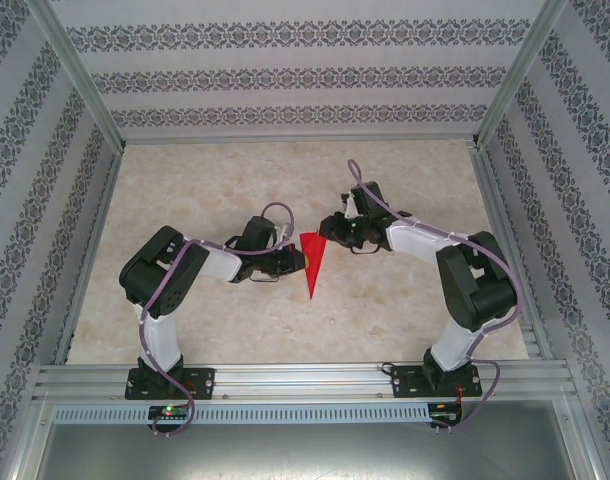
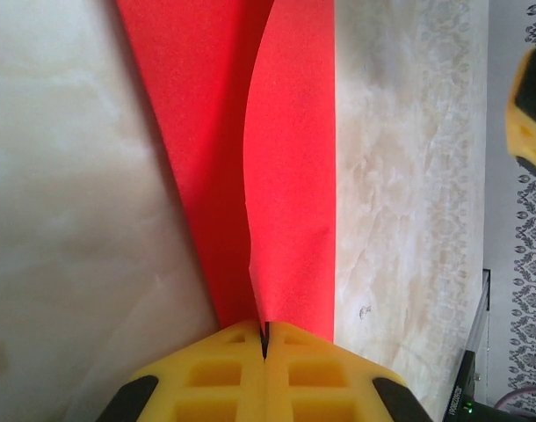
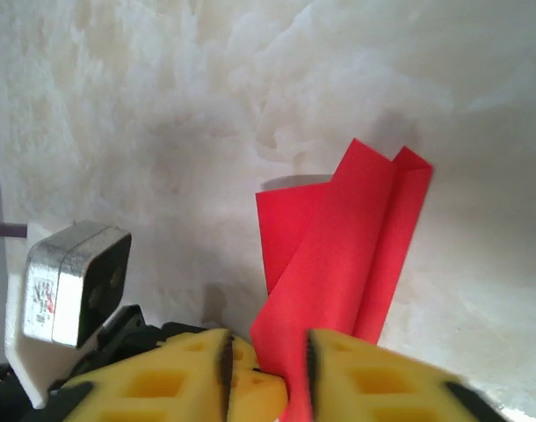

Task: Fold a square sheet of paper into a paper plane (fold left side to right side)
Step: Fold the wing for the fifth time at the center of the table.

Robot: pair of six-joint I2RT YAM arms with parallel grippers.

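Note:
The square sheet of paper [image 1: 311, 265] lies mid-table, folded into a narrow red triangle with its tip toward the arms. My left gripper [image 1: 296, 262] reaches it from the left and is shut on a raised red flap [image 2: 286, 176], pinched right at the yellow fingertips [image 2: 264, 332]. My right gripper [image 1: 329, 229] is at the paper's wide far end. Its jaws [image 3: 266, 352] stand apart with nothing between them, above the red paper [image 3: 338, 237]. No yellow face of the paper shows.
The pale marble-patterned table [image 1: 185, 200] is fenced by aluminium rails and patterned walls. The left arm's wrist camera block [image 3: 75, 281] sits close beside my right gripper. A yellow finger of the right gripper [image 2: 527, 114] shows at the edge of the left wrist view.

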